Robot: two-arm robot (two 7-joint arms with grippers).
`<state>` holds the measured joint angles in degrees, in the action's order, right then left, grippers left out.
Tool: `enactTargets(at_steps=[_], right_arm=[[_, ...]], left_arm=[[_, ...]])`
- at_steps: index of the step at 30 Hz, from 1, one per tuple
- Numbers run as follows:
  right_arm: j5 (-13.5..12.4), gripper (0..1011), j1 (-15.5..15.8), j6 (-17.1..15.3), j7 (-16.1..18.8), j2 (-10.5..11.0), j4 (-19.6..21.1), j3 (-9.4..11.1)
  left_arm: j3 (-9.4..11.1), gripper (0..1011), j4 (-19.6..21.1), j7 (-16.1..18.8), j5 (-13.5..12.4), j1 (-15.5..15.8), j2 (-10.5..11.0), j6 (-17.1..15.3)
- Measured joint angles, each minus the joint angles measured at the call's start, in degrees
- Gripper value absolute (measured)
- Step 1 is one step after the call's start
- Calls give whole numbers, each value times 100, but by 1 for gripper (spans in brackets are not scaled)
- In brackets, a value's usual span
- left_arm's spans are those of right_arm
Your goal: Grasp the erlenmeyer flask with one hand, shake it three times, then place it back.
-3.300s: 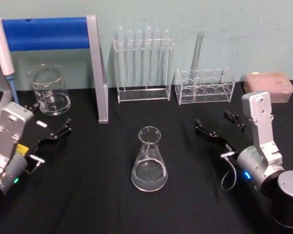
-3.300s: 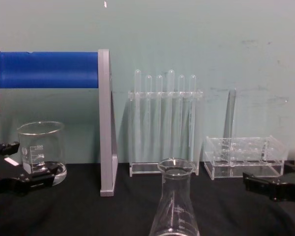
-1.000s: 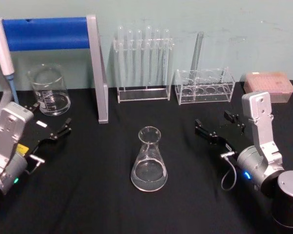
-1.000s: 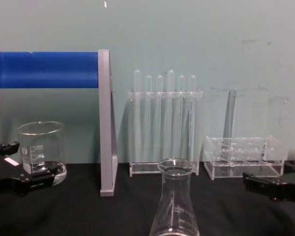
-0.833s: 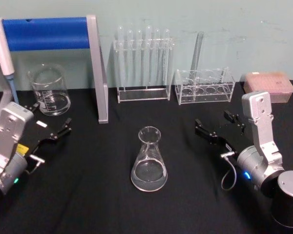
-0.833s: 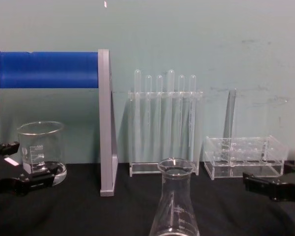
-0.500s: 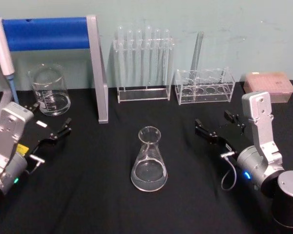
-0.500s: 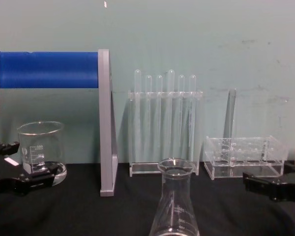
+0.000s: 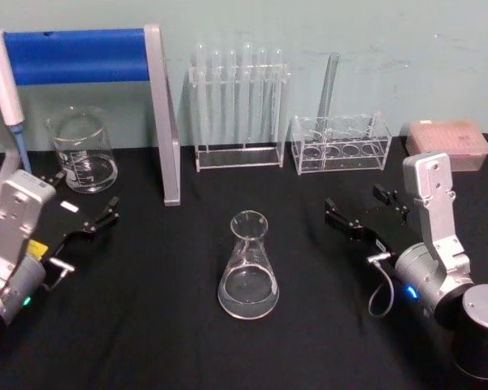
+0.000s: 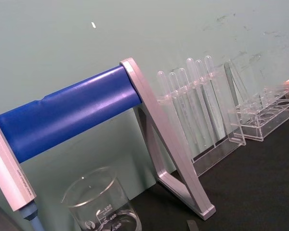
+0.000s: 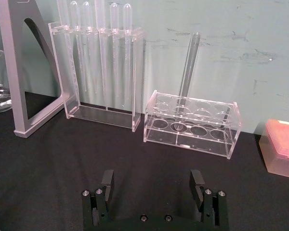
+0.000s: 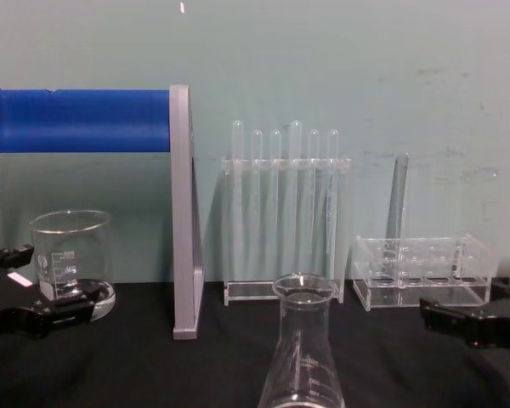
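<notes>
- Black cloth covers the table (image 9: 171,341) below a pale green wall; glassware lines the far edge at 12 o'clock.
- Erlenmeyer flask (image 9: 248,268): upright at the table's centre, clear of both arms, neck narrow and rim flared; a little liquid seems to lie in the base.
- Right gripper (image 9: 364,209): at 3 o'clock from the flask, high over the cloth and well apart from it; the right wrist view shows its fingers (image 11: 107,183) spread wide with nothing between them.
- Left gripper (image 9: 85,203): at 9 o'clock from the flask, near the beaker (image 9: 83,152); two slim fingers stand apart, holding nothing.
- Hazard 1, tipping: a fingertip that meets the sloped glass wall before the jaws straddle it would likely push the flask over; the cone offers no flat face.
- Hazard 2, slip: closing on the taper below the neck could squeeze the flask downward out of the grip; a hold at the neck, under the rim, looks safer.
- Hazard 3, collision: the test tube rack (image 9: 237,110) at 12 o'clock and the low tube holder (image 9: 342,145) at 1 o'clock stand behind the flask; a wide shake could strike them.
- Hazard 4, spill: vigorous shaking could throw liquid out through the open mouth.
- Hazard 5, return: releasing before the base sits flat could leave the flask rocking or toppled.
</notes>
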<state>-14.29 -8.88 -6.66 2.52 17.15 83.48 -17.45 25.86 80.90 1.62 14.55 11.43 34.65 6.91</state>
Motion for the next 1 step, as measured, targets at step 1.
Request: enactTargets(at_steps=[1], right_arm=[[0,1003,0,0,0,0,0,0]], left_arm=[[0,1001,0,0,0,0,0,0]])
